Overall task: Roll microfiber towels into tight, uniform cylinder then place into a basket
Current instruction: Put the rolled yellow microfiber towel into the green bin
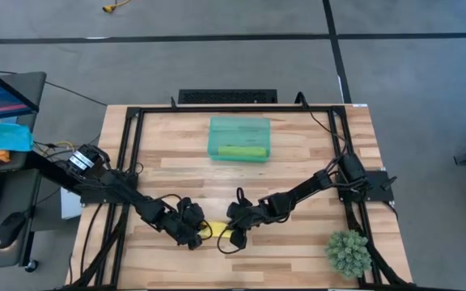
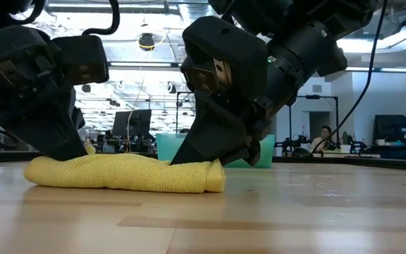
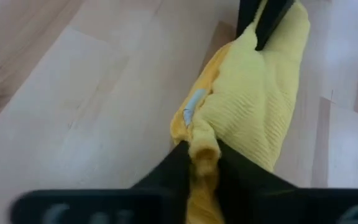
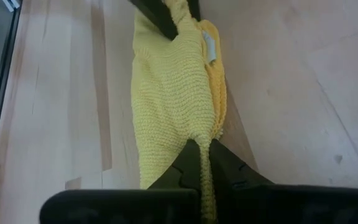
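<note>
Yellow microfiber towel point(image 2: 125, 173), rolled, is lying on the table point(image 1: 298, 162) near its front edge. Left hand point(image 3: 202, 163) and right hand point(image 4: 202, 155) are each pinching one end. Soft, light, compressible; end grips risk unrolling.

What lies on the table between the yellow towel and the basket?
Nothing: in the high view only bare wood separates the yellow towel, pinched by both pincers, from the basket, which holds the green towel.
</note>
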Available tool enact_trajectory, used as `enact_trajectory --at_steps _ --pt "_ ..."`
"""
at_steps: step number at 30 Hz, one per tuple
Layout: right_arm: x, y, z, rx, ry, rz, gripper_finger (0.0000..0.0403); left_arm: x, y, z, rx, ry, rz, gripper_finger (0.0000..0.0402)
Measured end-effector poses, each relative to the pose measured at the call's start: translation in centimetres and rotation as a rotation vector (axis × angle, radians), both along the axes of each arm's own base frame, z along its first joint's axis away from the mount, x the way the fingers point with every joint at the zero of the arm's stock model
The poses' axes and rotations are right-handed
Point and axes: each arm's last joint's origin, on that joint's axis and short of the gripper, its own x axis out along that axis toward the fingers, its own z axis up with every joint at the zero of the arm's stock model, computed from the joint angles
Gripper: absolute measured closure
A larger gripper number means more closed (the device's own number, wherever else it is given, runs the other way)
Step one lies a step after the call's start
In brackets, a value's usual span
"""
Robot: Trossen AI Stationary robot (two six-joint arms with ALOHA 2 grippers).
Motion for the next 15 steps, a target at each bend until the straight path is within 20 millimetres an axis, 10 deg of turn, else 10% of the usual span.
enact_trajectory --at_steps 15 --pt "-1.2 -0.8 3.0 -0.091 0.040 0.010 0.0382 1.8 -0.4 1.7 0.123 -0.051 -0.130 0.0383"
